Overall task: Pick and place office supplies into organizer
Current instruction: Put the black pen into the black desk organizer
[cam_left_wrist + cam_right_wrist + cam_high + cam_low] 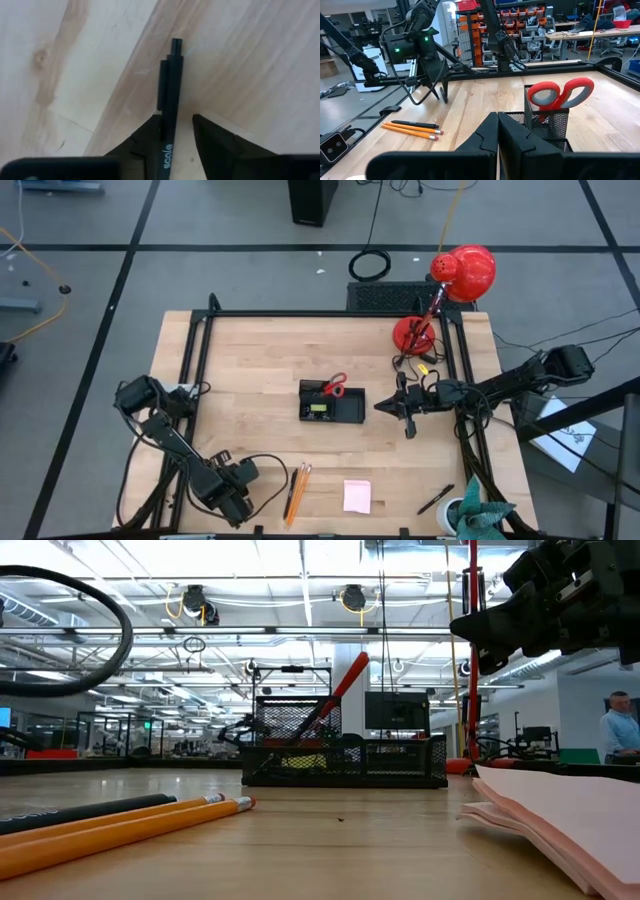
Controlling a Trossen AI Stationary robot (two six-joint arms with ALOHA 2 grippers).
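Only one marking reads — pale lettering, seemingly "scala", on the black pen (169, 100).

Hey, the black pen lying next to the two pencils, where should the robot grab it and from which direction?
Probably mid-barrel, coming straight down from above. The pen lies flat on the table, so only its top and long sides are exposed, and fingers set across the barrel can close on both sides. The pencils lie alongside, so a low sideways approach looks awkward. The left end effector is open.
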